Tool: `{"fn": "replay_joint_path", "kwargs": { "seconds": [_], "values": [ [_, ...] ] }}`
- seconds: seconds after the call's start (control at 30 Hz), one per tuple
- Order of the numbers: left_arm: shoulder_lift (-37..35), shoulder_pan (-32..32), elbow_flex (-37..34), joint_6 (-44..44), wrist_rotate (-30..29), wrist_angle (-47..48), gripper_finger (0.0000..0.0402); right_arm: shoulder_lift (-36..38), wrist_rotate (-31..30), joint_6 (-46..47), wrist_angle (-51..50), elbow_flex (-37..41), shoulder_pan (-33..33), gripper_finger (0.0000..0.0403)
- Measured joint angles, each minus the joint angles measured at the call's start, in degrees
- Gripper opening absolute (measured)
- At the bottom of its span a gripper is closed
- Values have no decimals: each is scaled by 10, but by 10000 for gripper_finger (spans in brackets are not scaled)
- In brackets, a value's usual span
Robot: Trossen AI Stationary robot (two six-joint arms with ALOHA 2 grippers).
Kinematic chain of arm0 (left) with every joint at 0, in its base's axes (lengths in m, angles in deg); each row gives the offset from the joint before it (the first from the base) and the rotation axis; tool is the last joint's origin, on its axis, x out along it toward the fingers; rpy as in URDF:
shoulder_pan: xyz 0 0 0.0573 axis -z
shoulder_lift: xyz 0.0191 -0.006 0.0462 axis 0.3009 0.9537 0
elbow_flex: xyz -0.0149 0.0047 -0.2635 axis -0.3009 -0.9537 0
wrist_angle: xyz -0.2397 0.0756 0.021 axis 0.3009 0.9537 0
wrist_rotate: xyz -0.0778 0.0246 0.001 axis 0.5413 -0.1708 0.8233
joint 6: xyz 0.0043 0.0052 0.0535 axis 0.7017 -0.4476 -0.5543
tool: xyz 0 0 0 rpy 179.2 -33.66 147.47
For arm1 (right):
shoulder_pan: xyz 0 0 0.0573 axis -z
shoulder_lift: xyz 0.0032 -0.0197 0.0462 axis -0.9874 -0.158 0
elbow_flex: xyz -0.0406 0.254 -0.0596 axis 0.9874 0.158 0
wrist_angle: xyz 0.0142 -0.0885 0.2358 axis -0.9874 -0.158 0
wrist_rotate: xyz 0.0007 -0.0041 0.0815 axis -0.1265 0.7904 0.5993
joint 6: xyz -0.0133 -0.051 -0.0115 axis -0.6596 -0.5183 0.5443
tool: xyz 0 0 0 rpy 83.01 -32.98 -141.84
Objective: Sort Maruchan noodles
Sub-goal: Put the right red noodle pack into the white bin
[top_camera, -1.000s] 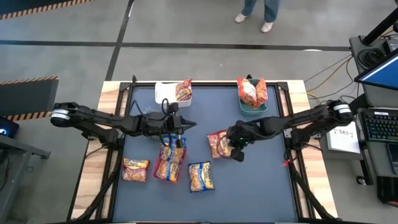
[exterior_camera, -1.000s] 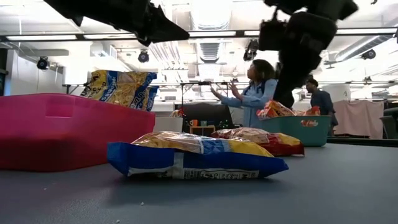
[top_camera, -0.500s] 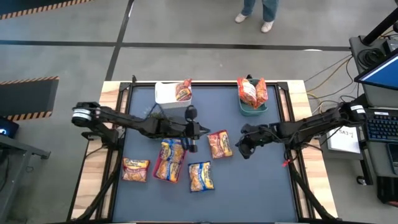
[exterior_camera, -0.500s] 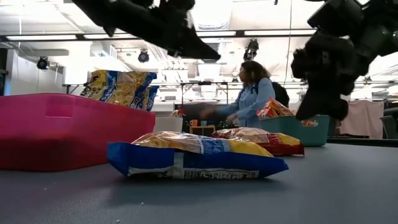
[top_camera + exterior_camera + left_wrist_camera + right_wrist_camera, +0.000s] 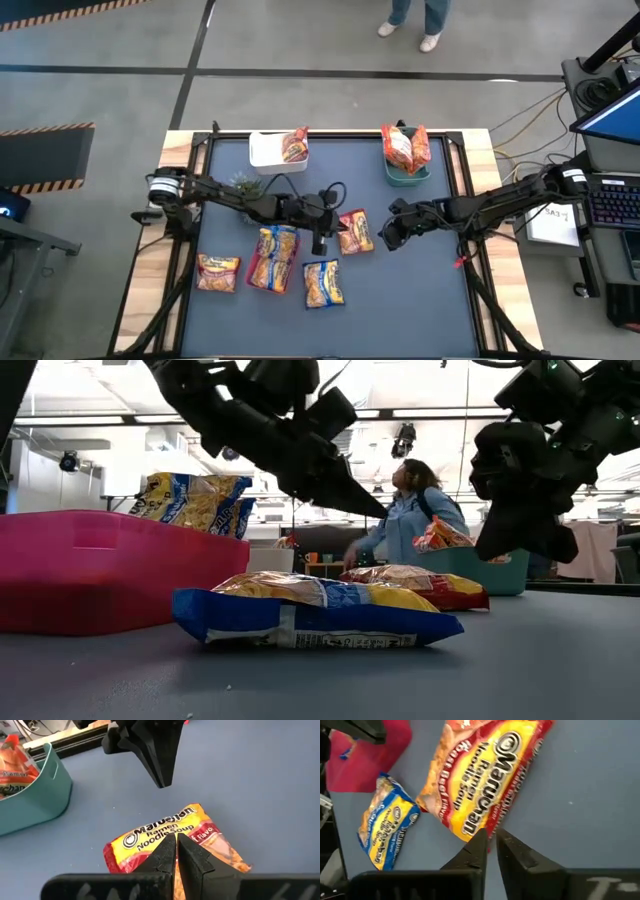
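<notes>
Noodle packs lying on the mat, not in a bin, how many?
3: a left pack by the edge, a blue pack in front, a red pack mid-mat. More may hide.

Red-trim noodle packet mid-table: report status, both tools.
Left tool shut, empty, above the red-trim packet. Right tool empty, beside it, fingers nearly together. Packet flat on the mat, unheld. Nothing in the way.

At the middle of the high view a yellow noodle packet with red trim (image 5: pixel 354 231) lies on the dark blue table (image 5: pixel 420 290), lower down a yellow packet with blue trim (image 5: pixel 323 283) (crinkly), lower left a red tray (image 5: pixel 256 276), and at the top a teal bin (image 5: pixel 407 176).
</notes>
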Motion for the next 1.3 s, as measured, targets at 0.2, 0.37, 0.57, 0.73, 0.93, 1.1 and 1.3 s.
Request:
{"fn": "replay_joint_path", "kwargs": {
  "seconds": [0.2, 0.37, 0.57, 0.73, 0.93, 1.1, 1.3],
  "values": [
    [17, -10, 15, -7, 0, 21, 0, -2, -4, 25, 1, 0, 0, 95],
    [18, -29, 33, -9, 0, 20, 0, -2, -35, 16, 2, 0, 2, 144],
    [28, -43, 89, -37, 7, 157, 0, -6, -46, 33, 8, 0, 8, 189],
    [55, -41, 131, -44, 42, 231, 0, -43, -45, 34, 55, 1, 8, 219],
    [77, -42, 140, -46, 60, 231, 0, -118, -45, -53, 183, -3, 8, 234],
    [93, -41, 140, -56, 61, 252, 0, -138, -43, -50, 185, -7, 11, 228],
    [106, -48, 141, -54, 11, 219, 0, -104, -41, -41, 132, -8, 12, 233]
  ]
}}
